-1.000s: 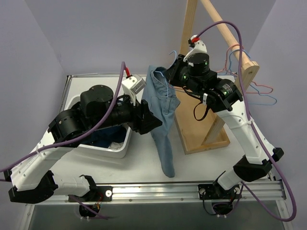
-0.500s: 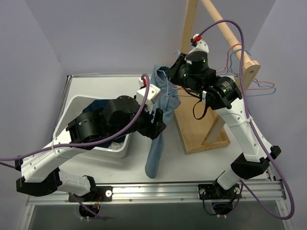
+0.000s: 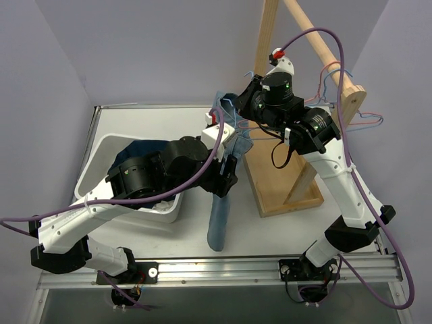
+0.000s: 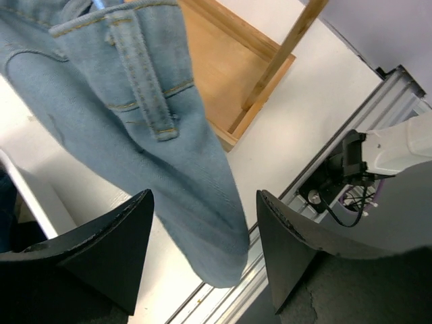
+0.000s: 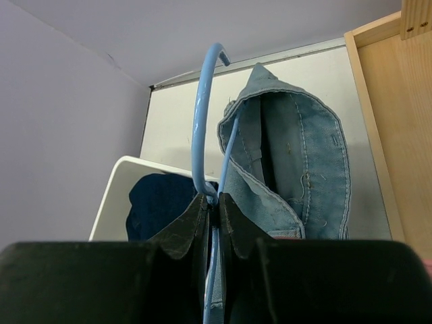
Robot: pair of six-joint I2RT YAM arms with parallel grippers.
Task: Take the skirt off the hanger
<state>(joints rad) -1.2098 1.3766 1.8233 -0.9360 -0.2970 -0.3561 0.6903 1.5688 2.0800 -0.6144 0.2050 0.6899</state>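
Note:
No white pleated skirt shows in any view. A thin pink-red wire hanger [image 3: 329, 67] hangs on the wooden rod at the right, away from both grippers. My right gripper [image 3: 241, 108] [image 5: 212, 202] is shut on the neck of a light-blue wire hanger [image 5: 197, 128], which carries a light-blue denim garment [image 3: 219, 219] [image 5: 297, 155]. The garment hangs down over the table. My left gripper [image 3: 227, 174] [image 4: 202, 197] is open beside the middle of the garment. In the left wrist view the denim [image 4: 135, 135] hangs across the gap between the jaws.
A white bin [image 3: 91, 169] at the left holds a dark-blue denim garment [image 3: 138, 148] [image 5: 155, 202]. A wooden rack stands on its base [image 3: 287, 196], with a slanted rod [image 3: 324, 44] at the right. Light-blue wire hangers [image 3: 371, 125] hang from the rod.
My left arm has moved down a little beside the denim garment. The garment's lower part has been drawn left and hangs narrower. The right gripper has barely moved.

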